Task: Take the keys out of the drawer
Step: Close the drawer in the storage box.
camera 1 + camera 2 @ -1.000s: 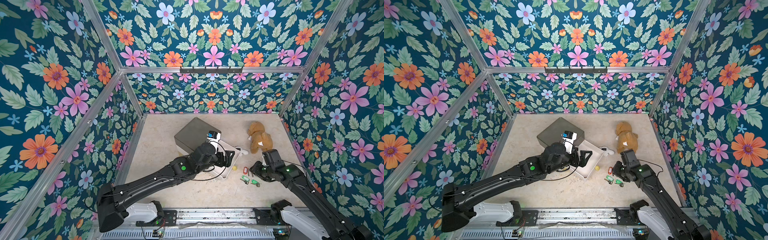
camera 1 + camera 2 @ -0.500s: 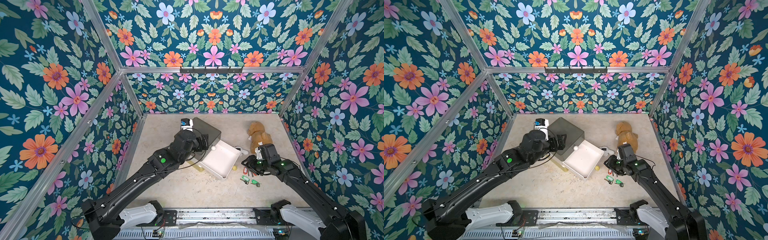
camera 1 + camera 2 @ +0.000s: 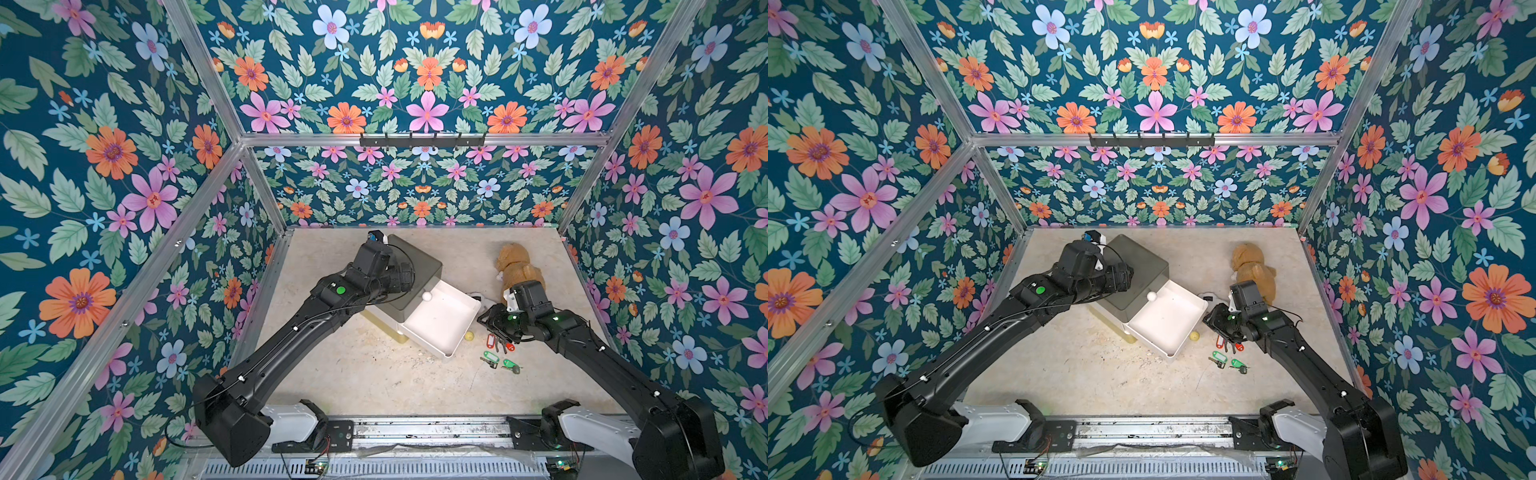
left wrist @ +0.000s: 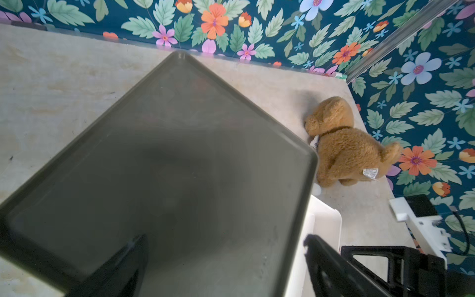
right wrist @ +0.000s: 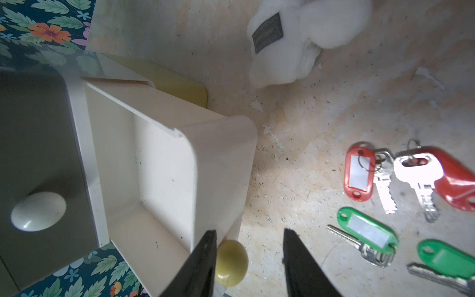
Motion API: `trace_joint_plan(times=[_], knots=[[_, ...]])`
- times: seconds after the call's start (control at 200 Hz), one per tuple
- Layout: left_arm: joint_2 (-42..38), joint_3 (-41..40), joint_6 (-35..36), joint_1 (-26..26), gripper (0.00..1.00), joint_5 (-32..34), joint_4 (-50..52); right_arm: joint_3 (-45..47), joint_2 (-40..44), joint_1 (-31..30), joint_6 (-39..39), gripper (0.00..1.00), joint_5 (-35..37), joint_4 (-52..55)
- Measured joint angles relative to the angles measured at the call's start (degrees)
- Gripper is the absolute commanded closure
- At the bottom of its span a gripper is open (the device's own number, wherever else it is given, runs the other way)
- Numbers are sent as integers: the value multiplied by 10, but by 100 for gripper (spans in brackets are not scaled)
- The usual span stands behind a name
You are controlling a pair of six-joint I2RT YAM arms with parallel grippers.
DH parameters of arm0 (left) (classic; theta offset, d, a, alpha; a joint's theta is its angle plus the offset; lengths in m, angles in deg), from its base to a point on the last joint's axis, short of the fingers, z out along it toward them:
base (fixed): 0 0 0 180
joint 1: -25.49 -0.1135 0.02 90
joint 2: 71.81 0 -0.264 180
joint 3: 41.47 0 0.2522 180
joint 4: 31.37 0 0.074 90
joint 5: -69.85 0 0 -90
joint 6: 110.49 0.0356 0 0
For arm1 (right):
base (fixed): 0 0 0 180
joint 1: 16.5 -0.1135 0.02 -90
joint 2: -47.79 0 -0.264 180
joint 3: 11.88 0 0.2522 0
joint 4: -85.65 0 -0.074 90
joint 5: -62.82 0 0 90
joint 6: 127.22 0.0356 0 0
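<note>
The white drawer [image 3: 440,320] [image 5: 164,164] stands pulled out of the grey cabinet [image 3: 415,270], and nothing lies in it. The keys lie on the table to its right: two with red tags [image 3: 491,340] [image 5: 358,173] [image 5: 455,177] and two with green tags [image 3: 490,357] [image 5: 367,231] [image 5: 447,258]. My right gripper [image 3: 488,322] [image 5: 249,231] hangs open between the drawer's front corner and the keys, holding nothing. My left gripper [image 3: 405,276] [image 4: 226,237] is open above the cabinet top [image 4: 180,141].
A yellow knob [image 3: 468,336] [image 5: 231,262] sits by the drawer's front corner, next to one right finger. A brown plush dog [image 3: 517,268] lies at the back right, a white plush [image 5: 303,38] behind the drawer. A white knob [image 3: 427,296] rests on the cabinet front.
The left arm has pulled back from over the drawer to the cabinet top. The right gripper has moved off the keys toward the drawer's corner.
</note>
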Motion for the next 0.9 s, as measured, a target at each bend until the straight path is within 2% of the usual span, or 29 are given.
trace_joint_plan(times=[0.25,0.545,0.9], knots=[[28,-7,5,-18,1,-43,-14,-1,-30,-1,0,53,-10,-22],[32,-19,13,-22,1,-57,-47,-19,-68,-18,3,53,-13,-40],[21,-39,12,-23,1,-62,-70,-52,-124,-65,26,53,-31,-90]])
